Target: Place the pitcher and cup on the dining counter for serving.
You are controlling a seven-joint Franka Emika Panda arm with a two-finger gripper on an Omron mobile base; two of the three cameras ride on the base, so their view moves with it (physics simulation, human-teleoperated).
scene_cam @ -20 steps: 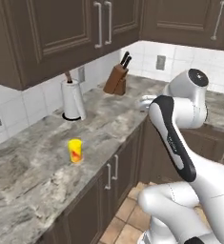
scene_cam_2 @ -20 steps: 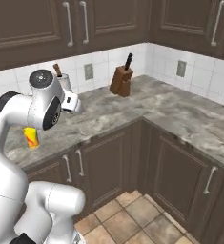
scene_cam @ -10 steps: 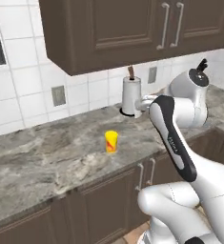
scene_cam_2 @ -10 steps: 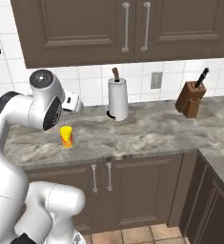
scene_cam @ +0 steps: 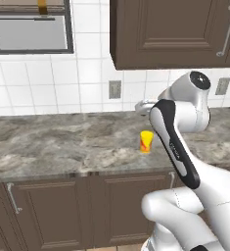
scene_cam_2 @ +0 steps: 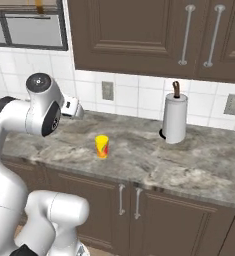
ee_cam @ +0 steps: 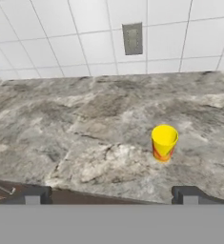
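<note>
The cup (scene_cam: 146, 141) is a small yellow tumbler with a red mark, upright on the marble wall counter (scene_cam: 62, 142). It also stands left of centre on that counter (scene_cam_2: 102, 146). In the hand view the cup (ee_cam: 164, 142) sits ahead and a little right of my gripper (ee_cam: 111, 195). The two fingertips (ee_cam: 32, 195) are wide apart near the counter's front edge, with nothing between them. My gripper is open and well short of the cup. The pitcher and the dining counter are out of view.
A white paper-towel roll (scene_cam_2: 175, 120) stands on the counter to the right of the cup, near the tiled wall. A wall outlet (ee_cam: 132, 39) is behind the cup. Dark upper cabinets (scene_cam: 175, 29) hang overhead and a window (scene_cam: 31, 32) is at the upper left.
The whole scene has slid sideways in both base views, so the cameras moved. The knife block has left the views. The cup stays put on the counter and my gripper stays open.
</note>
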